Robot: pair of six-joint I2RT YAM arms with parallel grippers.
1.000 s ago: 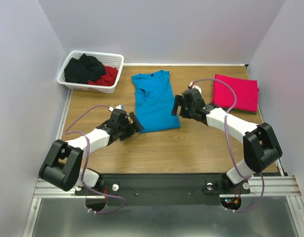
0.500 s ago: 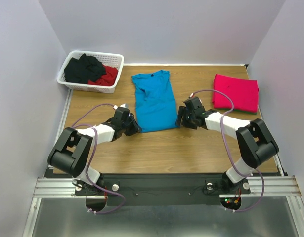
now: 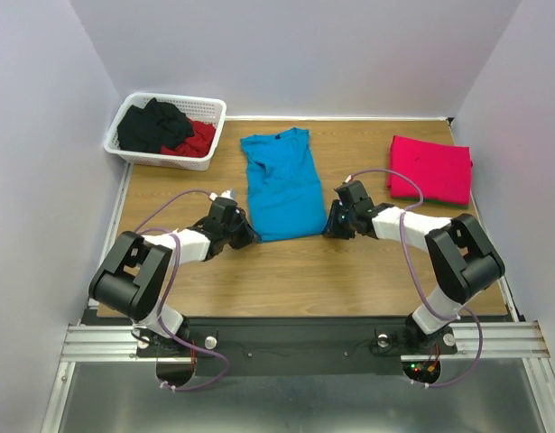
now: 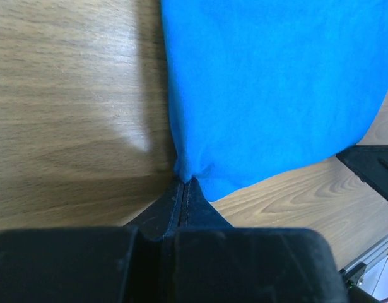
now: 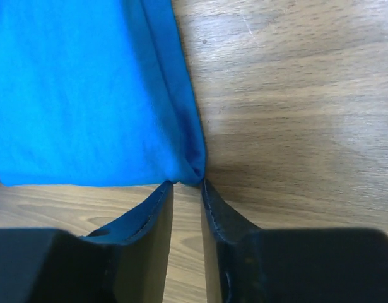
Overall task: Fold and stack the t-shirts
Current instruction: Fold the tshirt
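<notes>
Left pincer (image 4: 184, 183): jaws pressed together, pinching the near left corner of the blue shirt (image 4: 276, 82). The cloth puckers right at the tips.

Right pincer (image 5: 187, 184): jaws a narrow slit apart, wood grain showing between them. The tips are at the near right corner of the same shirt. Touching the hem or just short of it: cannot tell.

Top view: both arms lie low over the table (image 3: 349, 271), one reaching in from the left and one from the right, each at its own end of the near hem.

Table: wooden top, pale walls on the left, far and right sides.

Blue shirt: lies flat in the middle of the table, slightly left of centre, with the neck far and the hem near. The long sides run nearly straight.

Red shirt (image 3: 430, 169): folded into a neat rectangle at the far right of the table, well apart from the blue one. Neither pincer touches it.

Basket (image 3: 216, 135): white lattice, at the far left corner. Inside are black clothes (image 3: 151, 124) on the left and a red cloth (image 3: 198, 140) on the right.
</notes>
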